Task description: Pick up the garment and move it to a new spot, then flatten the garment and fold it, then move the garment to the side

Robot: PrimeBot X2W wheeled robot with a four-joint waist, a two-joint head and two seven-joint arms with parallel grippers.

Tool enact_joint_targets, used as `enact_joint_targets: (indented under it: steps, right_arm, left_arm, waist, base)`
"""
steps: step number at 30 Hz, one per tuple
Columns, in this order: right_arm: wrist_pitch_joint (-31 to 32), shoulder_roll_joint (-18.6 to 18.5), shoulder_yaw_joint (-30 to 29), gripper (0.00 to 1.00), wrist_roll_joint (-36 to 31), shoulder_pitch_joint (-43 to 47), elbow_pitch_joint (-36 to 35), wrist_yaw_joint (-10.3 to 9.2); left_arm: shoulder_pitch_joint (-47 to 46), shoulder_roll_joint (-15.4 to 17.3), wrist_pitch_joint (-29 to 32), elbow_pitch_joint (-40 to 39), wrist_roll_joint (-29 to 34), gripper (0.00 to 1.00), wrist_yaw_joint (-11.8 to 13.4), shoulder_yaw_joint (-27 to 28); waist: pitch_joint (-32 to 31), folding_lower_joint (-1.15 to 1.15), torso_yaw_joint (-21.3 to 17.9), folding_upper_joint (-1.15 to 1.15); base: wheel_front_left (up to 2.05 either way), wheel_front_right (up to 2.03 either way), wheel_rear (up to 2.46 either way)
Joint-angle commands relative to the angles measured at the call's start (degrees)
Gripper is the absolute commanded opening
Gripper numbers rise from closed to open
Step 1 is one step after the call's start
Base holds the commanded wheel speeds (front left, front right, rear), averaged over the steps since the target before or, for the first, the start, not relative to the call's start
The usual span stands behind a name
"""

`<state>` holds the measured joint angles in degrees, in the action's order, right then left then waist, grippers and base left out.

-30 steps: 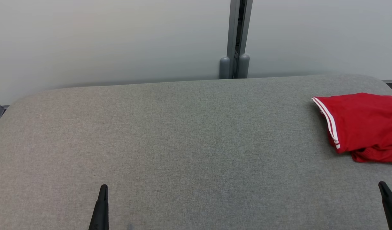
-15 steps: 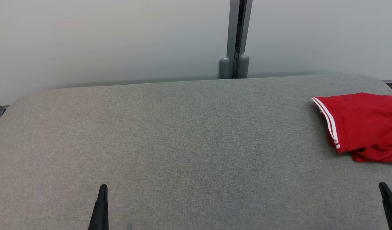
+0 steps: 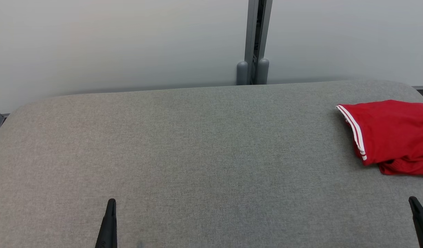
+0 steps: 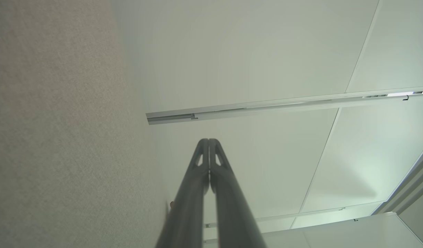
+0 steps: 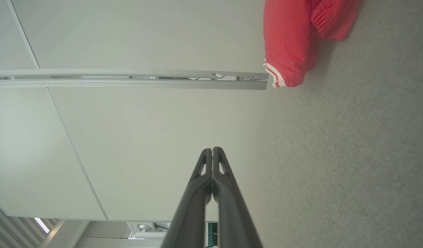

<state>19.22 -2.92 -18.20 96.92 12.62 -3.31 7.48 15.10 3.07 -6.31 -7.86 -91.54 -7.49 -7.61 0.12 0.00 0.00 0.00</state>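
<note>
Garment (image 3: 390, 136), red with a white-striped cuff, bunched at the far right of the grey table (image 3: 197, 155), right gripper (image 5: 212, 150) near right, fingers pressed together and empty, left gripper (image 4: 209, 141) near left, well apart, likewise pressed together, pale wall (image 3: 128, 44) behind

One red garment (image 3: 390, 134), one grey table (image 3: 197, 155), one wall post (image 3: 254, 34) — plus two grippers, left gripper (image 3: 111, 204) and right gripper (image 3: 412, 201).
</note>
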Motion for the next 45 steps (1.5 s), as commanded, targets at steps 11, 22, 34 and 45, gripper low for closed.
enact_joint_targets:
  steps: [11, 22, 34, 45]
  right_arm:
    - [0.3, -0.1, -0.3, 0.00, 0.0, 0.3, -0.3, 0.02]
    - [0.4, -0.1, -0.3, 0.00, 0.0, 0.3, -0.3, 0.02]
    - [0.3, -0.1, -0.3, 0.00, 0.0, 0.3, -0.3, 0.02]
    - [0.3, -0.1, -0.3, 0.00, 0.0, 0.2, -0.3, 0.02]
  left_arm:
    - [0.7, 0.1, 0.1, -0.2, 0.1, 0.00, -0.2, 0.2]
    - [0.7, 0.1, 0.2, -0.2, 0.2, 0.00, -0.2, 0.3]
    - [0.7, 0.1, 0.2, -0.2, 0.2, 0.00, -0.2, 0.3]
    - [0.7, 0.0, 0.2, -0.2, 0.3, 0.00, -0.2, 0.3]
  waist:
    - [0.0, 0.00, 0.0, 0.00]
    - [0.0, 0.00, 0.0, 0.00]
    - [0.0, 0.00, 0.0, 0.00]
    - [0.0, 0.00, 0.0, 0.00]
  base:
    - [0.00, 0.00, 0.00]
    - [0.00, 0.00, 0.00]
    - [0.00, 0.00, 0.00]
    - [0.00, 0.00, 0.00]
